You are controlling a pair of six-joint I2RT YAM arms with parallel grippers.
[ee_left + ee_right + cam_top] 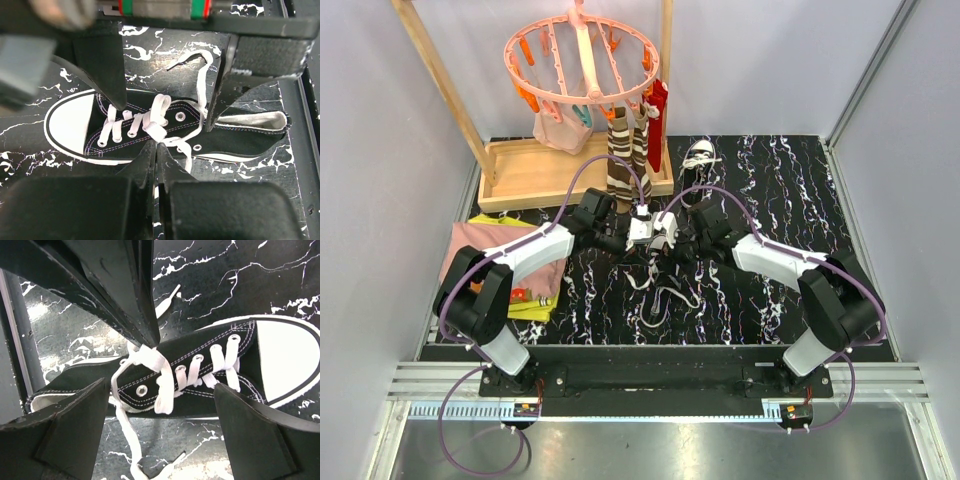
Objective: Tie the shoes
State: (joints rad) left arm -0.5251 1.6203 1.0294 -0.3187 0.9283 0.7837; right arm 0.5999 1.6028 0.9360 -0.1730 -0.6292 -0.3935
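- The left end effector (156, 150) is closed, its tips down on the white lace (155, 117) where the strands cross. It seems to pinch that strand, probably to keep it taut, though the tips hide the actual bite.
- The right end effector (161, 390) stands wide open and grips nothing. One finger sits on either side of the black sneaker's lace crossing, likely waiting to take a strand.
- That sneaker lies on the counter (790, 200) directly beneath both end effectors.
- The wrist views show the eyelets and the lace crossing.
- The top view buries this under the arms. It shows loose lace ends (660, 295) trailing on the near side of the end effectors, and a second sneaker (700, 157) well beyond them, beside the wooden rack (535, 175).
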